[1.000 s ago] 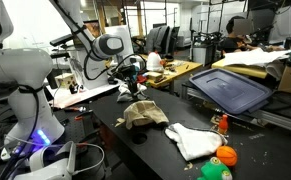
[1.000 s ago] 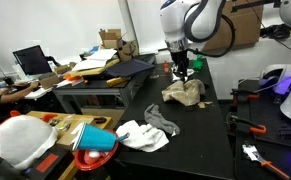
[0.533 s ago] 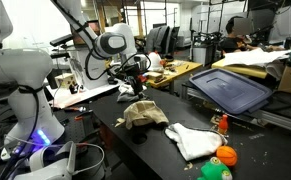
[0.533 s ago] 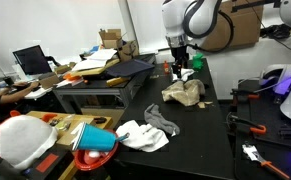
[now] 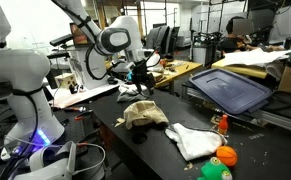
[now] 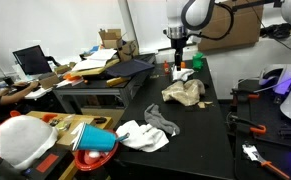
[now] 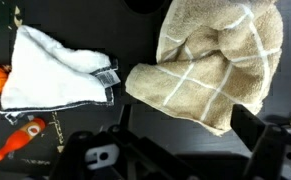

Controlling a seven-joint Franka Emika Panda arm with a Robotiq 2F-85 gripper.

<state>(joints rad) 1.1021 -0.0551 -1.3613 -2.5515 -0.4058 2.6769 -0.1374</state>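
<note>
Towel (image 7: 210, 60), tan with thin white lines crossing it in a wide check, lying crumpled in a loose heap on a black desk (image 7: 125, 40). Its edges are folded over one another, and one rounded fold droops toward the bottom of the wrist view. In both exterior views the towel sits near the middle of the desk, toward the end where the robot arm reaches in. The gripper (image 5: 140, 72) hangs in the air above the desk, just beyond the towel and clear of it. In the wrist view its two dark fingers are spread wide apart with nothing between them, and the towel shows above the gap. Just beside the towel, apart from it by a strip of bare desk, lies a white cloth (image 7: 55, 68), rumpled, with a small grey label at its edge. Past the white cloth, near the desk's end, are an orange ball (image 5: 226, 155) and a small orange toy (image 7: 25, 135)
</note>
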